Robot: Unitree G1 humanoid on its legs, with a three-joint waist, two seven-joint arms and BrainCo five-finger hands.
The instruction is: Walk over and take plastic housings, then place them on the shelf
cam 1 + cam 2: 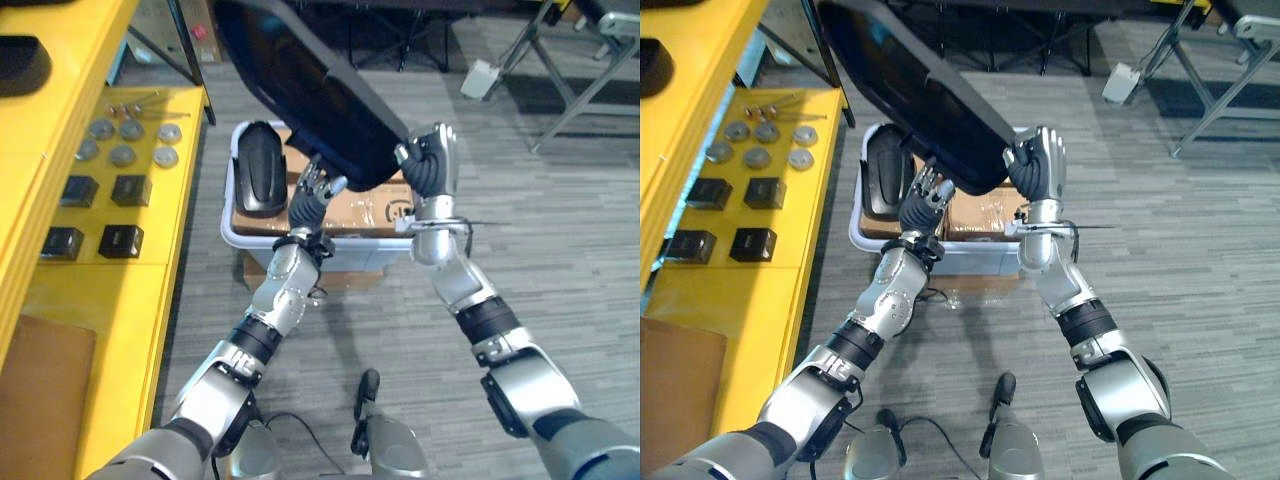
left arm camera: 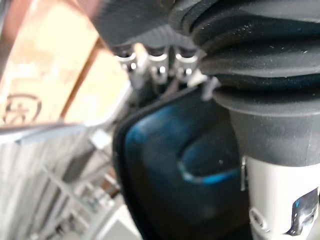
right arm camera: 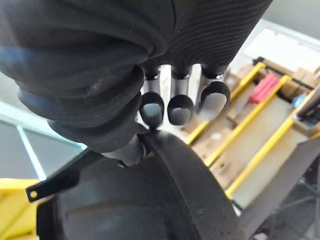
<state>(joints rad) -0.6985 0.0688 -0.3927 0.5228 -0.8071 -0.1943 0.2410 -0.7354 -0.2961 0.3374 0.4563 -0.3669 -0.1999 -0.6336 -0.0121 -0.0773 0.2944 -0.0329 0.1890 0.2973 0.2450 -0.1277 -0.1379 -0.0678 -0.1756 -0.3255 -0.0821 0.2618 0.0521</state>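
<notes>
so, a large black housing [image 1: 300,85] is up in the air between both hands, tilted, with its far end rising toward the top of the head views and its near end hanging over a white bin [image 1: 232,238] on the grey floor [image 1: 560,250]

the right hand [image 1: 432,160] has the housing's near right edge; in its own wrist view its fingers [image 3: 180,107] curl over the raised rim, and the thumb seems to press from the other side, so it is clamped on the part

the left hand [image 1: 316,192] comes up from below at the near left edge, and its fingers [image 2: 157,62] run fairly straight up against the dark underside, propping it rather than wrapping it; i cannot tell where its thumb sits

inside the bin a second black housing [image 1: 258,170], smaller and rounded, lies flat along the left wall, just beside the left hand but apart from it; next to it lies a brown cardboard box [image 1: 372,212], partly hidden by the lifted part

along the robot's left runs a yellow shelf [image 1: 150,270]; on it lie a group of round metal discs [image 1: 125,142] and, nearer the robot, four small black blocks [image 1: 95,215] set in two pairs; the held housing is well apart from the shelf's surface, above and to its right
</notes>
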